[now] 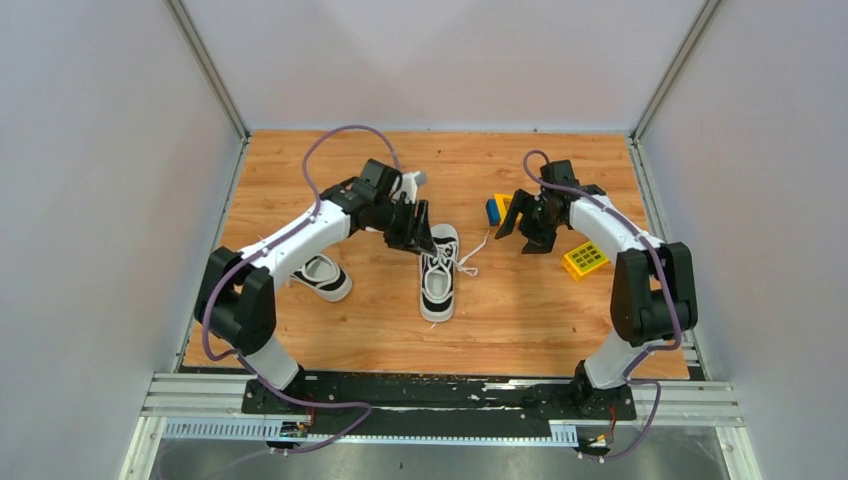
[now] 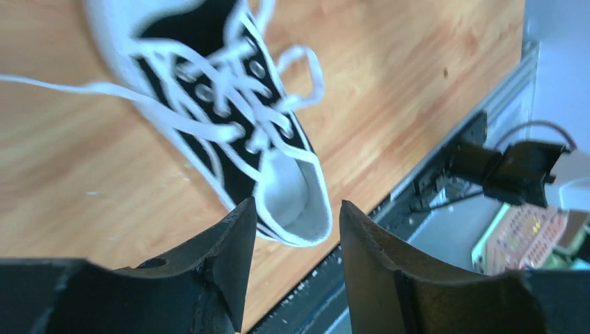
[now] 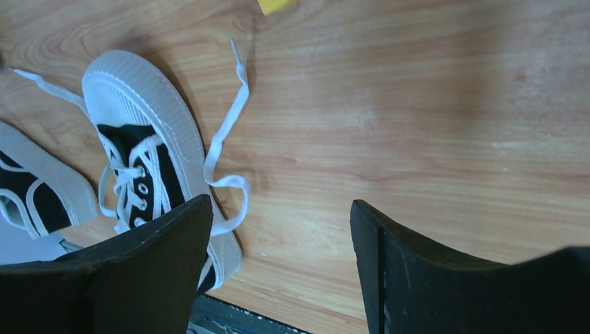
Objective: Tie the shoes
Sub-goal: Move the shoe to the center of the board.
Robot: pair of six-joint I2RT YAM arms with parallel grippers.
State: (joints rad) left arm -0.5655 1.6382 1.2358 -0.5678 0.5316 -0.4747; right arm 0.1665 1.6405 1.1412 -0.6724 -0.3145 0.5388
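Note:
Two black-and-white sneakers lie on the wooden table. One shoe (image 1: 438, 272) is in the middle, toe pointing away from the arm bases, with loose white laces (image 1: 470, 262) trailing to its right. The other shoe (image 1: 322, 277) lies further left, partly under the left arm. My left gripper (image 1: 418, 232) hovers above the far end of the middle shoe (image 2: 229, 125), open and empty. My right gripper (image 1: 528, 225) hovers open and empty to the right of that shoe (image 3: 149, 160); a lace end (image 3: 226, 142) lies on the wood below it.
A blue-and-yellow block (image 1: 495, 209) lies just left of the right gripper. A yellow studded block (image 1: 585, 259) lies to its right. Grey walls close the table on three sides; a metal rail (image 1: 440, 395) runs along the near edge.

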